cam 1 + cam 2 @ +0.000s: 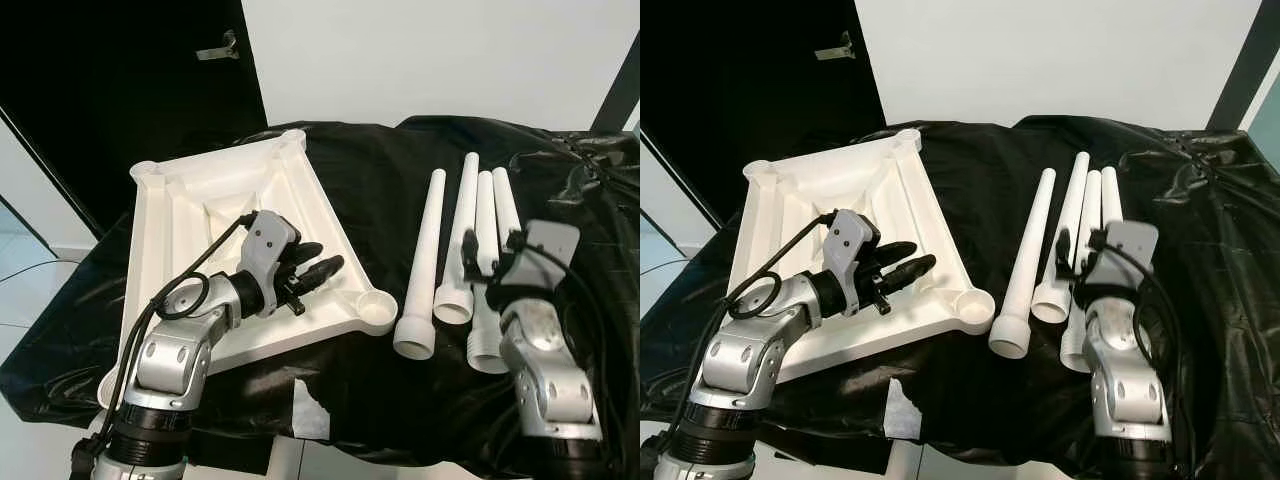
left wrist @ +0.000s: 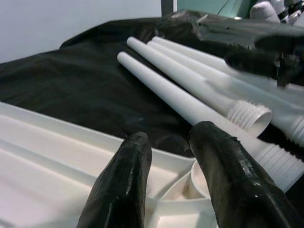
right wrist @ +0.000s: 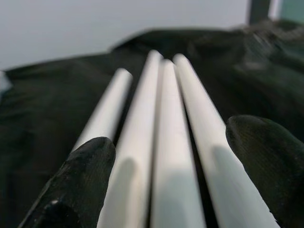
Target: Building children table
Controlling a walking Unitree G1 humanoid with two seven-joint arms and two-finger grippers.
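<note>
— Left gripper (image 1: pixel 318 270)?
— Fingers slightly spread, pinching nothing, hovering over the near right part of the upturned tabletop (image 1: pixel 180 215), pointing towards its corner socket (image 1: pixel 377 308). Probably there to steady the top or sight the socket.

— Right gripper (image 3: pixel 166 175)?
— Spread wide, empty, poised above the smooth shafts of the four legs (image 1: pixel 420 265). Possibly lining up on a middle one; too blurred to tell which.

— Why that layout?
— Top flipped underside up on the left of the black cloth (image 1: pixel 360 180), sockets exposed; legs side by side on the right, threads near, ready for screwing in.
</note>
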